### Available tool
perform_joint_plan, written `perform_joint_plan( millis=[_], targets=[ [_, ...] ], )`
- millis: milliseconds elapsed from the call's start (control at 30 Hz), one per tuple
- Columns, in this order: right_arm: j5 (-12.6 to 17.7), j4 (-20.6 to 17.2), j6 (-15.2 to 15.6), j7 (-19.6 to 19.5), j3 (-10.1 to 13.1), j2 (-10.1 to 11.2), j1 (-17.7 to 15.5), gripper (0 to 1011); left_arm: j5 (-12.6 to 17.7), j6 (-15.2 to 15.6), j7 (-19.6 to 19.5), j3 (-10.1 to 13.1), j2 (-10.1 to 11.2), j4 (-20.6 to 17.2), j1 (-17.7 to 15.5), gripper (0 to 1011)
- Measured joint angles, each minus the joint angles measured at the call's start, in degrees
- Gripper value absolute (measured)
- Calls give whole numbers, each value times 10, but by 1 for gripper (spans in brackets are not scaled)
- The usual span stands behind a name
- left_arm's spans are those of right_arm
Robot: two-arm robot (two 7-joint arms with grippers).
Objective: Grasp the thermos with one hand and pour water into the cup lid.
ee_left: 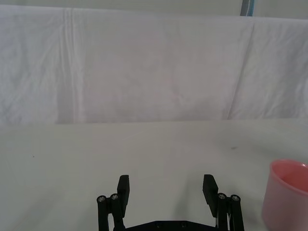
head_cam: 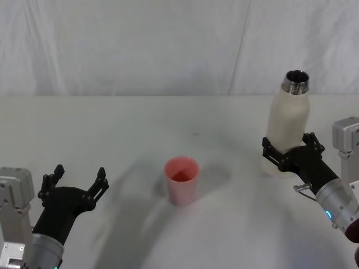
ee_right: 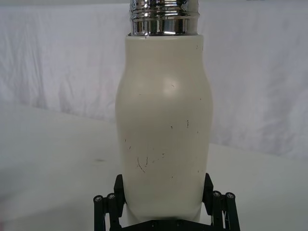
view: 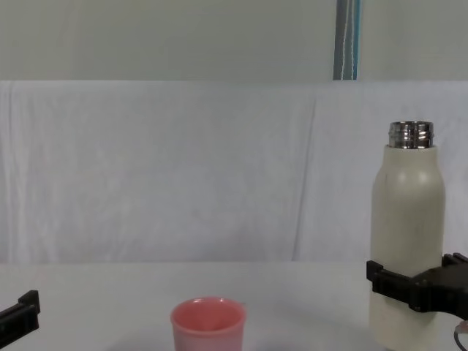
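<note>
A white surface [head_cam: 112,129] runs back to a draped white cloth [head_cam: 140,45]. Nearest, the left tool [head_cam: 78,182] idles released. Mid-surface stands the cup lid [head_cam: 181,180], upright for pouring. Farther right, the right tool [head_cam: 291,150] clasps the upright thermos [head_cam: 288,126] low on its body, probably ready to lift.
</note>
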Motion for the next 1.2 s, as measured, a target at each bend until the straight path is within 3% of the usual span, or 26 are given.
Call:
perform_joint_plan(
  millis=[433,1200],
  targets=[
    [7,26,-13,-13,4,-12,13,950,0,0,0,0,0,0,0,1001],
    [-6,72,-30,-13,0,-15,37,950,0,0,0,0,0,0,0,1001]
  ],
)
